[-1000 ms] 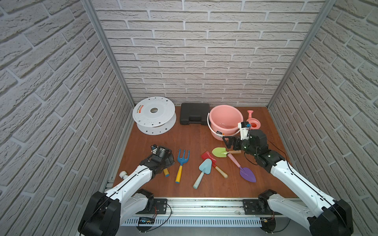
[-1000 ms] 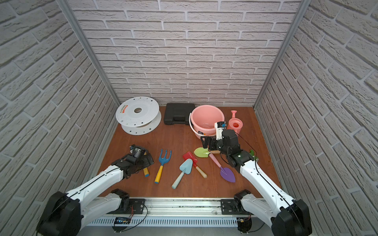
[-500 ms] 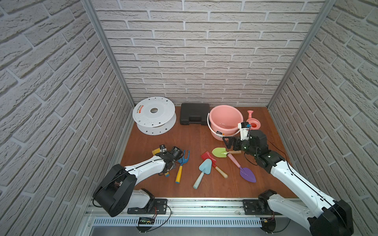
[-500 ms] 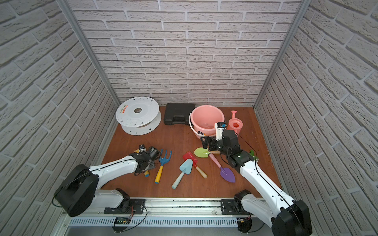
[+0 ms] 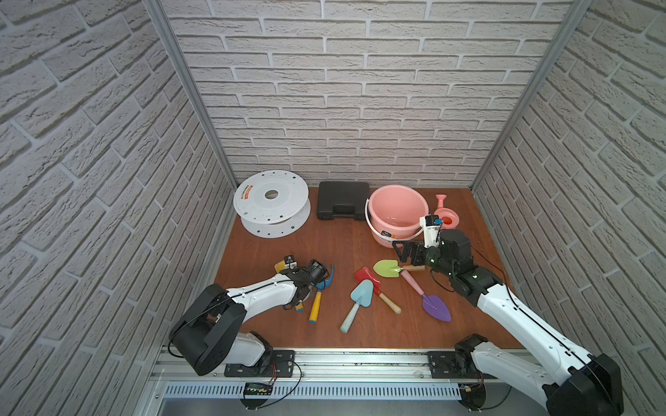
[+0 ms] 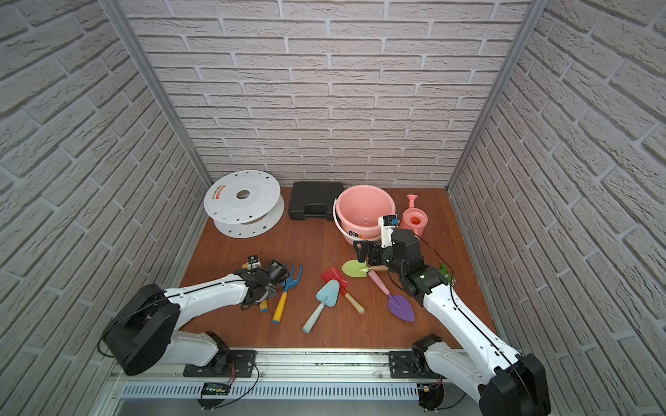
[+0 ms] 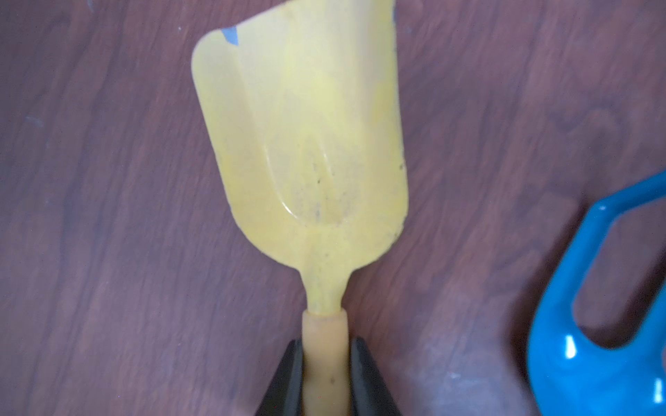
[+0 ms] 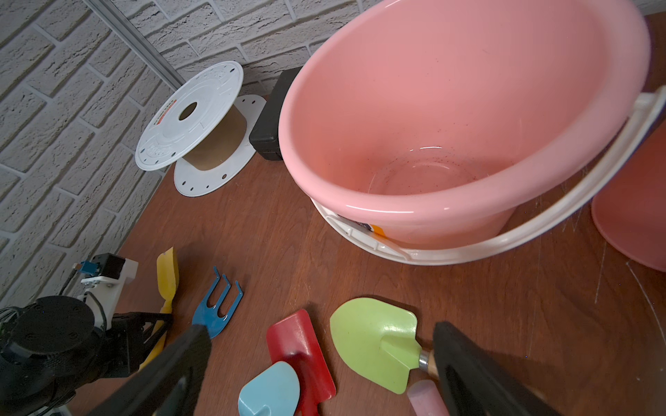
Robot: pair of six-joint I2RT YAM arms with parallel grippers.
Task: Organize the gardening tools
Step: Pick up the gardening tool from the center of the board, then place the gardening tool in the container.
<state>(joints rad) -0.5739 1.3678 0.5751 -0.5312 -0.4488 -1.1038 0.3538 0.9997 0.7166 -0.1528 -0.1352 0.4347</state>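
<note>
**A:** Two grippers, so how do they stand?

**B:** The left gripper [image 7: 325, 347] pinches the yellow scoop [image 7: 306, 144] by its handle, at the left side of the table [image 5: 342, 245]. The blue fork [image 7: 594, 324] is just beside it.

**A:** And the other?

**B:** The right gripper [image 5: 406, 253] is spread wide and holds nothing. It hangs over the green trowel [image 8: 374, 342], in front of the pink bucket [image 8: 360, 205]. The red trowel [image 5: 367, 277], light-blue trowel [image 5: 361, 293] and purple trowel [image 5: 436, 308] lie between the arms.
</note>
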